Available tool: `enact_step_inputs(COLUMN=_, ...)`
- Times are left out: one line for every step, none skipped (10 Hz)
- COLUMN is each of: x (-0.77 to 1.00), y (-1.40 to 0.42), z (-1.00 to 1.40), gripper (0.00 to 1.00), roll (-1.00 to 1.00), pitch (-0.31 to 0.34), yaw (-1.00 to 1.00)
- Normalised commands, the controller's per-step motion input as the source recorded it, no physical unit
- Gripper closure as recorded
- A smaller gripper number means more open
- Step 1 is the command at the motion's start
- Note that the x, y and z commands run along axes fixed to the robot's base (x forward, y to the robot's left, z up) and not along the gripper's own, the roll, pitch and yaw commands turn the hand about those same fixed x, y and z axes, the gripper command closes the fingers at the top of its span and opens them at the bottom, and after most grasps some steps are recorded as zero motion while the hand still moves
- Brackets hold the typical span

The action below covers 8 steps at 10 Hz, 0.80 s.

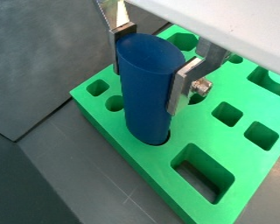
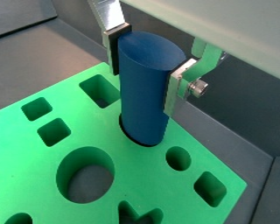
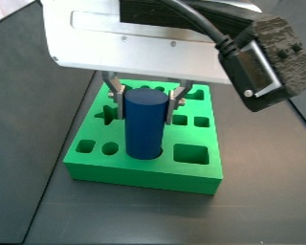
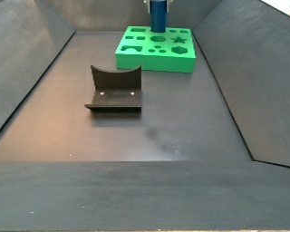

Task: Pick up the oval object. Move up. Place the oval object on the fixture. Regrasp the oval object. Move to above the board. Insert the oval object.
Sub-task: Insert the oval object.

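The oval object is a smooth blue peg standing upright, with its lower end inside a cut-out of the green board. My gripper is shut on its upper part, one silver finger pressed to each narrow side. Both wrist views show the same hold: gripper, oval object, board. In a side view the oval object rises from the board under the gripper. The dark fixture stands on the floor, well apart from the board and the oval object.
The board carries several other shaped holes, among them a large rectangle and a large circle. Dark sloping walls ring the grey floor. The camera housing and cable hang over the board's right side.
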Motion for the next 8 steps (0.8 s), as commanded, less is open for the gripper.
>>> enact_step_inputs(x=0.11, y=-0.03, z=-0.38, gripper=1.00, roll=0.03, pitch=-0.003, yaw=0.00)
enact_step_inputs(x=0.09, y=-0.02, z=-0.44, gripper=1.00, roll=0.04, pitch=-0.014, yaw=0.00)
enact_step_inputs(x=0.05, y=-0.01, z=-0.47, gripper=1.00, roll=0.06, pitch=-0.014, yaw=0.00)
enact_step_inputs(x=0.01, y=-0.02, z=-0.51, gripper=1.00, roll=0.07, pitch=-0.034, yaw=0.00)
enact_step_inputs(x=0.00, y=-0.04, z=-0.56, gripper=1.00, roll=0.08, pitch=-0.061, yaw=0.00)
enact_step_inputs(x=0.00, y=-0.05, z=-0.57, gripper=1.00, roll=0.09, pitch=-0.081, yaw=0.00)
enact_step_inputs(x=0.00, y=-0.08, z=-0.59, gripper=1.00, roll=0.11, pitch=-0.089, yaw=0.00)
enact_step_inputs(x=-0.07, y=-0.07, z=-0.52, gripper=1.00, roll=0.09, pitch=-0.121, yaw=0.00)
